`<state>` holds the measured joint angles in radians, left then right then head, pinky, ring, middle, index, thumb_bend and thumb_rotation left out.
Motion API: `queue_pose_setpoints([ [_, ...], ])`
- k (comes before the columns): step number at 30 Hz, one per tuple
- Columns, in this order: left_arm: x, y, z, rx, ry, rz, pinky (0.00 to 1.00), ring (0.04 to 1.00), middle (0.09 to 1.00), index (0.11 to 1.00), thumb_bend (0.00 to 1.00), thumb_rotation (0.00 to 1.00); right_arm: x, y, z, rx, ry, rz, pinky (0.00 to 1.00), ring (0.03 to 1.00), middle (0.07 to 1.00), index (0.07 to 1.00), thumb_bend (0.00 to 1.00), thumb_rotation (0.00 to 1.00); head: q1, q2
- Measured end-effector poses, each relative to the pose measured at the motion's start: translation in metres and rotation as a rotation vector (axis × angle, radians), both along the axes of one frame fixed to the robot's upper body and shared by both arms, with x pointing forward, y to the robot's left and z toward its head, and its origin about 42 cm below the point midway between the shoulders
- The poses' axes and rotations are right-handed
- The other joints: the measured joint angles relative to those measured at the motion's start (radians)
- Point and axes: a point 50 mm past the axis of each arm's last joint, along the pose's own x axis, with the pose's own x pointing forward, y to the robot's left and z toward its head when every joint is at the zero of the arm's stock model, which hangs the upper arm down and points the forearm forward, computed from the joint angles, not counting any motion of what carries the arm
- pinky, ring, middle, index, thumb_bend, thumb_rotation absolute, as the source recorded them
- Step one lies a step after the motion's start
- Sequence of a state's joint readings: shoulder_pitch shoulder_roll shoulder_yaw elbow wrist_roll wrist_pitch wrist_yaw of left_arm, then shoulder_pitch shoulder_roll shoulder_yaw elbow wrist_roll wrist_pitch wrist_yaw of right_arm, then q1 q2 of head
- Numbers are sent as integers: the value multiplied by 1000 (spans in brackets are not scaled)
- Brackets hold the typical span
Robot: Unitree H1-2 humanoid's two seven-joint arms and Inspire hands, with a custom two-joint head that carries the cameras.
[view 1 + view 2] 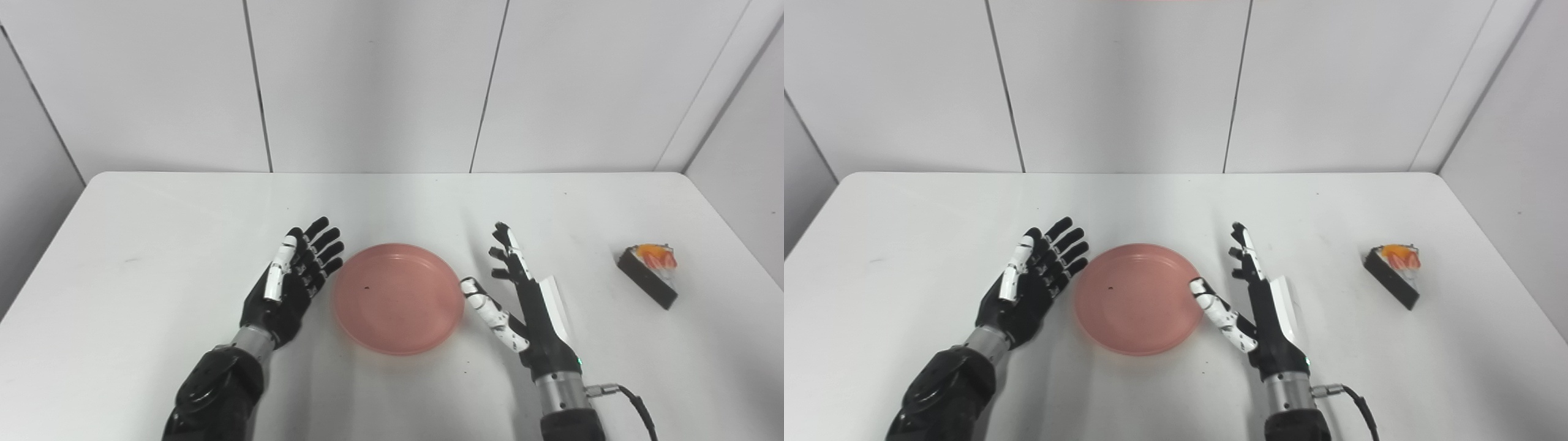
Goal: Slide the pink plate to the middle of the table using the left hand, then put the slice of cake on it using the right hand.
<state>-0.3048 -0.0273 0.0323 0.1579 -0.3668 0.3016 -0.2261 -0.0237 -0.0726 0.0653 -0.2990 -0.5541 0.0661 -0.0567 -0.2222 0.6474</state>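
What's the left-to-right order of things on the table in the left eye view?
Black left robot hand → round pink plastic plate → black-and-white right robot hand → dark wedge-shaped cake slice with orange fruit topping.

We see white worktop (184, 208) carrying pink plate (398, 298) near middle; slice of cake (649, 274) lies well right of plate, apart.

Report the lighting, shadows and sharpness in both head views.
Left eye view: even, soft light, faint shadow under the pink plate, mild glare on the table. Right eye view: same flat light; both the left hand and slice of cake look sharp.
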Motion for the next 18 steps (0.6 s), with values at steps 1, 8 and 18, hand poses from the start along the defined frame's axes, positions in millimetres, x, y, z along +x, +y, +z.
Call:
queue_pose_setpoints([
  [1,0,2,0,4,-1,3,921,911,903,890,357,1000,0,-3,3,-24,-11,-10,712,818,902,942,744,771,-11,-2],
  [8,0,9,0,9,-5,2,933,914,903,889,349,1000,1,-10,32,-172,-89,-99,725,850,900,953,836,632,-90,-17],
  [18,1,22,-5,6,-17,-24,948,924,911,898,361,1000,2,-47,56,-370,-91,-278,685,847,915,910,850,484,-189,-35],
])
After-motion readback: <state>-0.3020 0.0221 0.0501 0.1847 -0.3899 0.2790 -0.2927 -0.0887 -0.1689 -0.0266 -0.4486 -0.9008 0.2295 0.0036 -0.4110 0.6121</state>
